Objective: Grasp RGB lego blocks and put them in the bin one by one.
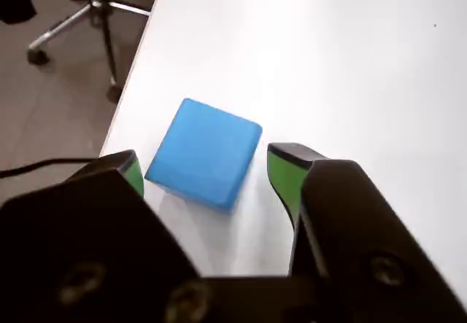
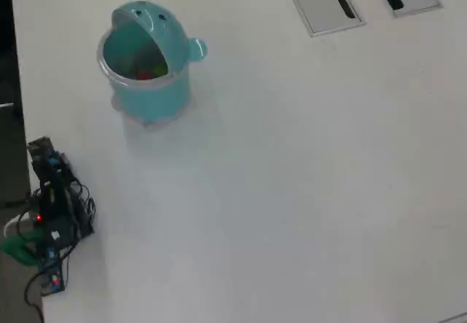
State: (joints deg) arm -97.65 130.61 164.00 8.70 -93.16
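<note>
white tabletop [image 1: 350, 60] near its edge, brown floor and chair legs [image 1: 95, 17] beyond. black gripper [image 1: 204, 171] with green-padded jaws spread wide, straddling a light blue plastic cube [image 1: 204, 152] lying flat on the table, neither pad seen touching it. from overhead, teal round plastic bin [image 2: 149, 93] with whale-like lid tipped open, red and yellow-green pieces [image 2: 149, 70] inside. gripper and wrist with wiring [image 2: 51, 217] at the table's left edge, well apart from the bin.
</note>
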